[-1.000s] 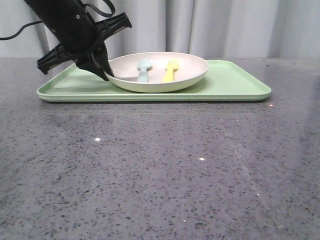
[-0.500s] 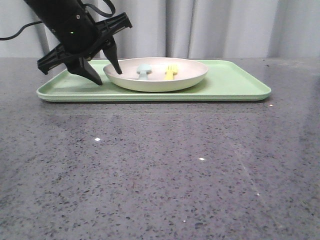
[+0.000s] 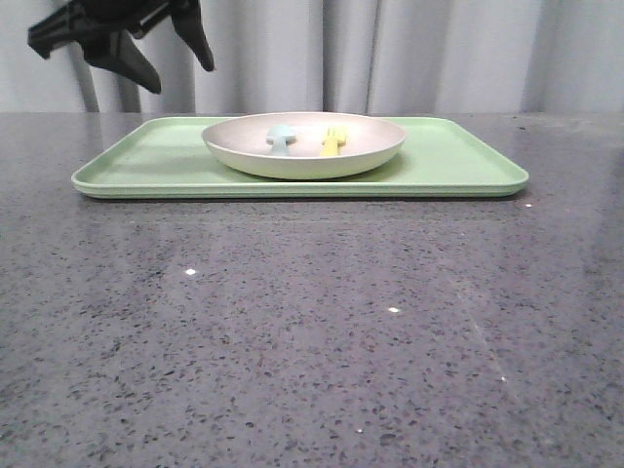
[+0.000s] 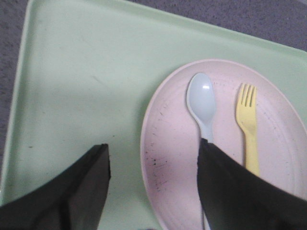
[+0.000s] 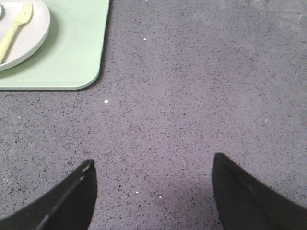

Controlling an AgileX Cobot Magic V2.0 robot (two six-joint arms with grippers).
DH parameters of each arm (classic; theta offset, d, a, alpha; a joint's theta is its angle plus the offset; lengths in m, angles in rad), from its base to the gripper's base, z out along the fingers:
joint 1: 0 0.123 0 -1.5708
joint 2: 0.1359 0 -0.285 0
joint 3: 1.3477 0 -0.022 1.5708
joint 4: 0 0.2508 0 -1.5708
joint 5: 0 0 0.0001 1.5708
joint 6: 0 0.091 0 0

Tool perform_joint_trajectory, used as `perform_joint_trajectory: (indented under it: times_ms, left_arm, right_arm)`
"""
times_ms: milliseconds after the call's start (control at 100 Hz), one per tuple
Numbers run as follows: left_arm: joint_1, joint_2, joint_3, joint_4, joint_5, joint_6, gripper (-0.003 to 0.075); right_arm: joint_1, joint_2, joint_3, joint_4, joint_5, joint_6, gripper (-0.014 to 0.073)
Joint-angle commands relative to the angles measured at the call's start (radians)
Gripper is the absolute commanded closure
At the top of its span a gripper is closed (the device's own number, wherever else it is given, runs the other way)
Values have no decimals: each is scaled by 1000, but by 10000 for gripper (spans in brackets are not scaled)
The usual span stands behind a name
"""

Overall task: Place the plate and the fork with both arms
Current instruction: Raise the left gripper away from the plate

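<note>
The cream-white plate (image 3: pixel 304 146) rests on the light-green tray (image 3: pixel 458 161) at the back of the table. In the plate lies the yellow fork (image 3: pixel 331 141), beside a pale blue spoon (image 3: pixel 281 136). My left gripper (image 3: pixel 180 78) hangs open and empty in the air above the tray's left end. From the left wrist view its fingers (image 4: pixel 81 191) straddle the plate's left rim (image 4: pixel 146 143) from well above, with the fork (image 4: pixel 248 124) and spoon (image 4: pixel 202 103) beyond. My right gripper (image 5: pixel 153 165) is open over bare table, right of the tray corner (image 5: pixel 91 79).
The grey speckled tabletop (image 3: pixel 312 331) stretches in front of the tray. Pale curtains (image 3: pixel 439 54) close off the back. The tray's right part (image 3: pixel 468 146) holds nothing.
My left gripper has opened off the plate's left rim and risen up and to the left. The plate has settled flat on the tray.
</note>
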State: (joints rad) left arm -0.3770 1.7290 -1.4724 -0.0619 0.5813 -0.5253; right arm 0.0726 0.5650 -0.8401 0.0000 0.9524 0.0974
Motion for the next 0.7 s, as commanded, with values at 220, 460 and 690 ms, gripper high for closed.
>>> perform_joint_trajectory:
  times_ms: [220,460,690]
  left_arm:
    - [62,-219,-33,267,102,-10,321]
    - [112,-392,82,361,87,-10,321]
    - [185,-632,369,361,-10,-10,321]
  right_arm:
    - [-6,12,-33,-6,-59,-11,83]
    - [-6,12,-33,-6,-47,-11,83]
    - [-6,12,-33,-6,-31,-11,83]
